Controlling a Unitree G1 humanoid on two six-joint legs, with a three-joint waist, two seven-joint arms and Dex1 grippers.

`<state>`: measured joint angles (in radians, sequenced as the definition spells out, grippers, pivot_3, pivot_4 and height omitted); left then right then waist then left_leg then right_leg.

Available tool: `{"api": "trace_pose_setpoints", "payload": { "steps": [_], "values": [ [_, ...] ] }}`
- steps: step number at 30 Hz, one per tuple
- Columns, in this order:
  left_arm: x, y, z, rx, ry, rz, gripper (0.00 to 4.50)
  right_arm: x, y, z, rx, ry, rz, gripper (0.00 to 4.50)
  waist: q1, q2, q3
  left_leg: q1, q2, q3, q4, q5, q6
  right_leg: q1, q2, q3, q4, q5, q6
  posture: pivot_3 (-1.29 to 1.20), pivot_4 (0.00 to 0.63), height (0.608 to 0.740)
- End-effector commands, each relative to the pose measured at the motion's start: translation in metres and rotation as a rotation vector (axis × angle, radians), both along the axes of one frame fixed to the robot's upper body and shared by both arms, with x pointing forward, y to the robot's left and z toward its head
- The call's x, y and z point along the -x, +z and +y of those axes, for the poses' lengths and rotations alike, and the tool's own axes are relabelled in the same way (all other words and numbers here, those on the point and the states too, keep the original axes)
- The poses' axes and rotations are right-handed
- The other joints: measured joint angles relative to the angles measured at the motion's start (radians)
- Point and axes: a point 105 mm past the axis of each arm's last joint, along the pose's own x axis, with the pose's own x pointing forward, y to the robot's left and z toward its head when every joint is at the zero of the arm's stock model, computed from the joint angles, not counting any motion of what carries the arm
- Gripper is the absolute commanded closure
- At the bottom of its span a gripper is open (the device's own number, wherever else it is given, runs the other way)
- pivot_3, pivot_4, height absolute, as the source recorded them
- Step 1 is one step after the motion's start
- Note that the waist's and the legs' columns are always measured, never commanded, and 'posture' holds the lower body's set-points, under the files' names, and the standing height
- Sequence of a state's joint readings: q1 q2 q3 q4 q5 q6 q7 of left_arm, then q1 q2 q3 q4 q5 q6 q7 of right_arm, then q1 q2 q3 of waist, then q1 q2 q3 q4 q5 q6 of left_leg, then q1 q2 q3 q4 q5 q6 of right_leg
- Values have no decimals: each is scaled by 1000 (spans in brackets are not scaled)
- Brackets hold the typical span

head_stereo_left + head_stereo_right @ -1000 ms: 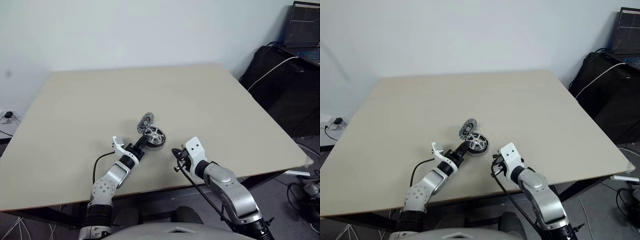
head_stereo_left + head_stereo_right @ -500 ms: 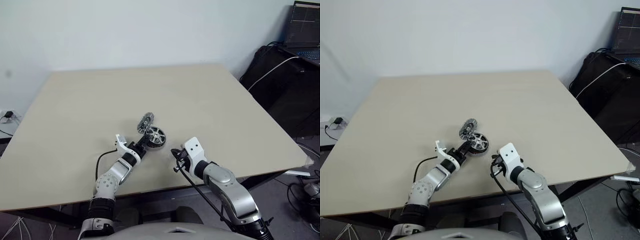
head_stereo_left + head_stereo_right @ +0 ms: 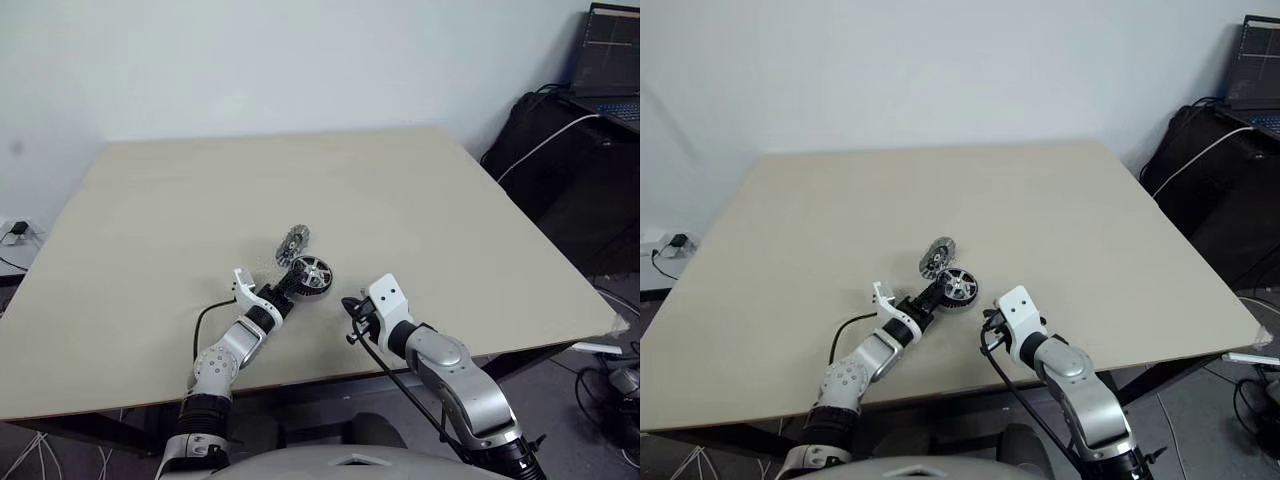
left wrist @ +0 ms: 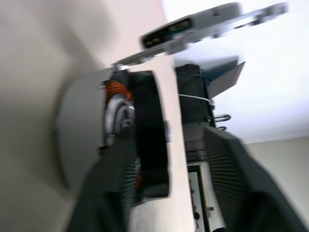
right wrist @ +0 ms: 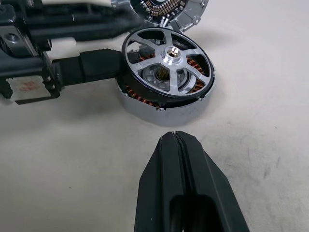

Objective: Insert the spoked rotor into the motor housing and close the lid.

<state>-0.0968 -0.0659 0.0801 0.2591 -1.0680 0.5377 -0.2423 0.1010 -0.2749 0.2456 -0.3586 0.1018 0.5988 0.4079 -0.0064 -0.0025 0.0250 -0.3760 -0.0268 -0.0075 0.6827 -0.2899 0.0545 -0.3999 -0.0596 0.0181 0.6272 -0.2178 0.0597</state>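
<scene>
My right pincer (image 5: 177,137) waits shut and empty near the desk's (image 3: 150,230) front edge, tip aimed at the motor, kept clear for the next step. My left pincer (image 3: 287,286) stands open beside the wheel (image 5: 166,65), one finger alongside its dark rim. The wheel sits in the copper-wound housing (image 5: 161,104), slightly crooked, so I judge seating unfinished. Behind it, further from the front edge, the lid (image 3: 292,244) lies tilted, touching the housing. Versus a second ago, my left pincer has spread and let go; the wheel looks unmoved.
</scene>
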Motion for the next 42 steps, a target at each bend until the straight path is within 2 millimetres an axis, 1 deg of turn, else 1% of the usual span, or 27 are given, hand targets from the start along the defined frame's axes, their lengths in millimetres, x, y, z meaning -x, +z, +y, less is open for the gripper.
{"api": "trace_pose_setpoints", "payload": {
  "steps": [1,4,5,9,11,13,20,21,25,27,29,30,32,35,39,41,42],
  "values": [
    [-6,28,-35,103,-15,-58,1155,-6,13,2,-17,1,-58,4500,0,0,0,0,0,0,0,0,0,0,0,0,0,-1,1,0,0,740],
    [-5,32,-28,82,0,-77,151,-6,13,3,-18,1,-57,4500,-1,0,0,1,0,0,1,1,0,0,-1,0,0,0,3,0,0,740],
    [-5,32,-26,70,4,-81,28,-6,13,3,-18,1,-56,4500,-1,0,0,1,0,0,1,1,0,0,-1,0,0,0,3,0,0,740],
    [-3,38,-18,33,25,-100,28,-6,12,5,-21,7,-57,4500,-3,0,0,0,0,0,0,1,1,0,-1,0,0,1,3,0,0,740],
    [-1,39,-14,16,35,-103,28,-7,12,6,-23,11,-57,4500,-1,0,0,-1,0,0,0,1,1,-1,-1,0,0,3,-2,0,0,740],
    [0,41,-12,0,37,-111,28,-7,12,7,-24,14,-58,4500,1,0,0,-2,0,0,0,0,1,0,-1,0,0,3,-3,0,0,740],
    [12,46,-1,-127,24,-161,28,-8,12,8,-26,18,-59,4500,1,0,1,-2,0,0,0,0,1,-3,-1,0,-1,2,-1,0,0,740],
    [15,46,1,-161,21,-177,28,-8,12,8,-26,18,-60,4500,1,0,1,-2,0,0,0,0,1,-3,-1,0,-1,1,0,0,0,740],
    [25,47,15,-549,-9,-358,28,-13,15,9,-41,-4,-80,4500,-1,0,1,-2,0,1,0,0,1,-4,-1,0,-1,1,0,0,0,740],
    [28,45,18,-665,-4,-414,28,-17,16,11,-44,-15,-91,4500,-4,2,1,-2,0,1,-1,0,0,-5,0,1,0,2,-2,0,0,740],
    [31,43,29,-757,55,-456,427,-25,17,17,-46,-17,-106,4500,-4,2,1,-2,0,2,-2,0,-1,-6,-1,1,0,3,-3,0,0,740],
    [34,42,31,-787,57,-481,635,-29,18,21,-48,-17,-112,4500,-3,2,1,-2,0,2,-1,0,-1,-6,-1,1,0,3,-3,0,0,740],
    [37,38,37,-873,77,-506,1312,-38,18,26,-45,-24,-122,4500,-3,3,1,-2,0,2,-2,-2,-5,-6,-2,1,0,3,-3,0,0,740],
    [43,34,42,-972,89,-546,2265,-50,18,36,-38,-28,-131,4500,-2,3,2,-3,0,2,-2,-2,-5,-7,-2,1,0,3,-4,0,0,740],
    [51,28,42,-1026,68,-577,3647,-64,19,52,-32,2,-140,4500,-4,4,2,-4,0,2,-3,-2,-4,-8,-2,1,0,3,-4,0,0,740],
    [53,28,45,-1078,69,-604,4328,-70,20,60,-34,12,-141,4500,-5,4,2,-4,0,2,-4,0,-1,-9,-2,1,0,3,-4,0,0,740],
    [54,28,45,-1107,66,-622,4475,-73,20,62,-34,15,-142,4500,-4,4,2,-4,1,2,-4,0,-1,-9,-2,1,0,3,-4,0,0,740]
  ]
}}
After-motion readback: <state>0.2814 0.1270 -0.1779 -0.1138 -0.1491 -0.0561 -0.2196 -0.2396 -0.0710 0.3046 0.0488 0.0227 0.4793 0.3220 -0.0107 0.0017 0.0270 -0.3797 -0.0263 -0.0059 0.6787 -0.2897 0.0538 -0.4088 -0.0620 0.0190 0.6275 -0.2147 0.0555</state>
